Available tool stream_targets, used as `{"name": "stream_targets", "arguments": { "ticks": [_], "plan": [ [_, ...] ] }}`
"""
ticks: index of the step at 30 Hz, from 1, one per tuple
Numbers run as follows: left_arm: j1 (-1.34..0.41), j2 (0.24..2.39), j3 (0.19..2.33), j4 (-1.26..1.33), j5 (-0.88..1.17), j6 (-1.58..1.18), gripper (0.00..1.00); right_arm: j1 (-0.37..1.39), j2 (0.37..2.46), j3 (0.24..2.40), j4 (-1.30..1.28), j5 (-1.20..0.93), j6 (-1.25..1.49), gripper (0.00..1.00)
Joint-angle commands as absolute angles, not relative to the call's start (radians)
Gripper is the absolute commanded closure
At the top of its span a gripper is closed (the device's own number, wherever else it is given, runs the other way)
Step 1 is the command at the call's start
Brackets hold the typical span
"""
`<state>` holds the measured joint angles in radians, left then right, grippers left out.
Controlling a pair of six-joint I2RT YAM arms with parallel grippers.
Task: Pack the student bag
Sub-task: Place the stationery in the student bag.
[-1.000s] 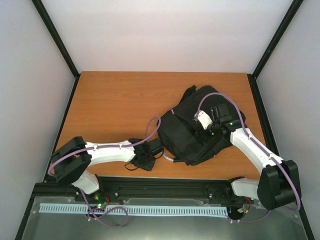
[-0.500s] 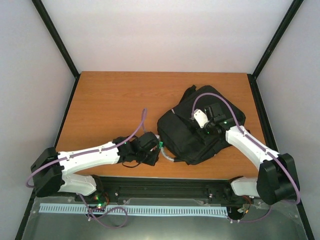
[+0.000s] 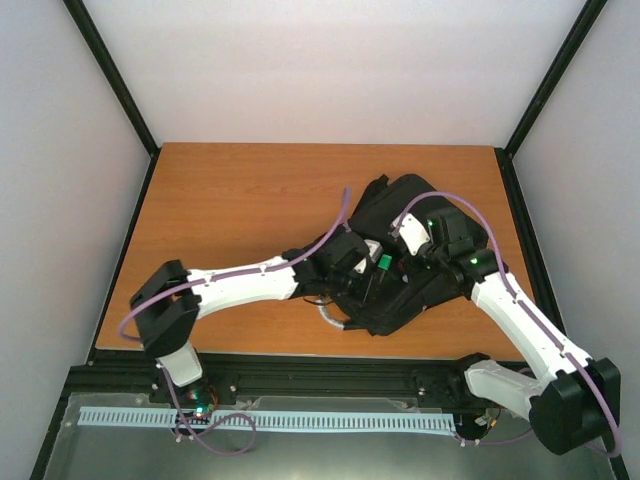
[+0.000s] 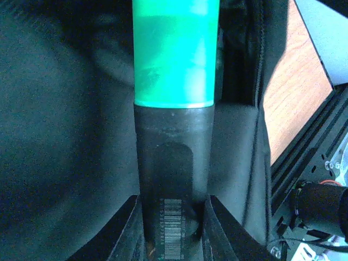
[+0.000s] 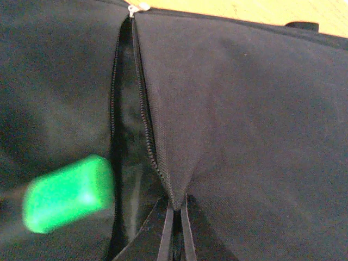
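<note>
The student bag (image 3: 392, 308) is a black fabric backpack lying at the right of the wooden table. Its zip opening (image 5: 122, 136) gapes, with the zip pull (image 5: 136, 7) at the far end. My right gripper (image 3: 402, 255) (image 5: 176, 212) is shut on the fabric edge beside the zip and holds it up. A marker with a black body (image 4: 173, 147) and a green cap (image 4: 176, 54) is clamped in my left gripper (image 3: 362, 272) (image 4: 173, 228). The green cap (image 3: 382, 263) (image 5: 68, 198) points into the opening, with bag fabric (image 4: 54, 136) all round it.
Bare wooden table (image 3: 230, 200) spreads to the left of and behind the bag. A pale curved strip (image 3: 335, 318) pokes out at the bag's near edge. A black rail (image 3: 300, 365) runs along the table's front, and black frame posts stand at the corners.
My left arm has swung right from the near left of the table to the bag, carrying the marker. My right gripper has closed on the fabric beside the zip.
</note>
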<state>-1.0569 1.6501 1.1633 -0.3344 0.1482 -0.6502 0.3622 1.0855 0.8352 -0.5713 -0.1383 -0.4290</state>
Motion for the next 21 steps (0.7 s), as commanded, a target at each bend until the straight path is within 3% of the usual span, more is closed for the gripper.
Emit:
{"name": "stream_targets", "arguments": {
  "ticks": [1,9,18,21],
  "plan": [
    [-1.069,1.757,1.282,-0.304,0.225,-0.584,0.99,0.368,0.997,0.813,-0.504,-0.264,-0.460,0.97],
    [-1.068,1.872,1.380,-0.327,0.203,-0.581,0.99,0.365,0.964,0.789,-0.498,-0.285,-0.475,0.97],
    [-1.068,1.947,1.460,-0.385,0.038,-0.529,0.99,0.362,0.965,0.785,-0.498,-0.305,-0.475,0.97],
    [-1.068,1.950,1.484,-0.416,0.004,-0.506,0.94,0.362,0.970,0.785,-0.498,-0.304,-0.478,0.97]
  ]
}}
